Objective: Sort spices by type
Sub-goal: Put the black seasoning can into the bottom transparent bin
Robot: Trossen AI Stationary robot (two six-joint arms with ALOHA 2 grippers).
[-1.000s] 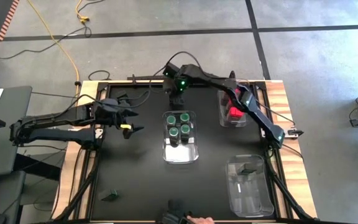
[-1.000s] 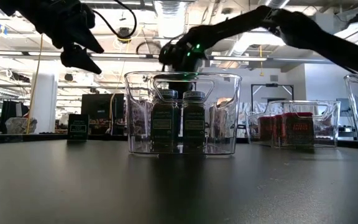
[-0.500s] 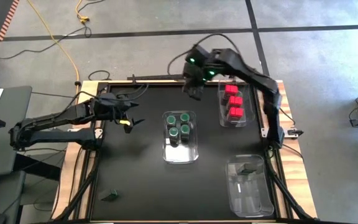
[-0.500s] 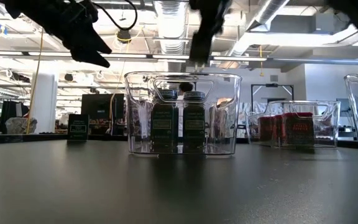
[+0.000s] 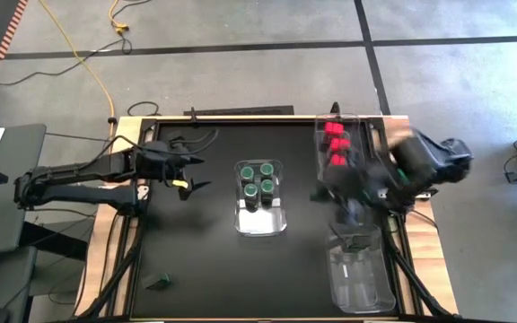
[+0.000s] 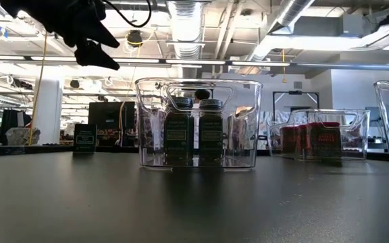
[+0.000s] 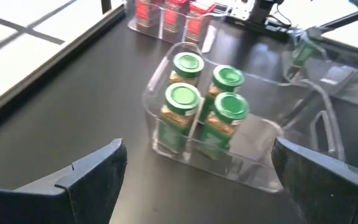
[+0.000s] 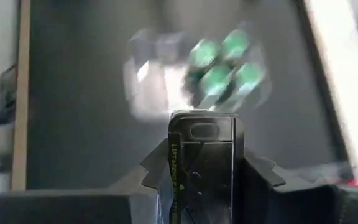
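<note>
Carrying a dark spice container (image 8: 201, 163) clamped in your right pincer (image 8: 202, 180), you are hanging over the right side of the tabletop (image 5: 196, 260), still short of the near clear bin (image 5: 359, 269). One dark container (image 5: 359, 242) is already lying in that bin. The four green-topped jars (image 7: 205, 99) are sitting in the middle bin (image 5: 260, 220), and the red boxes (image 5: 334, 144) are sitting in the far right bin (image 5: 330, 175). Your left pincer (image 5: 189, 182) is waiting left of the middle bin, its fingers wide apart and holding nothing. One more dark container (image 5: 159, 283) is lying near the front left corner. The arm looks blurred, so letting go off-centre could be bouncing the container off the bin's rim.
</note>
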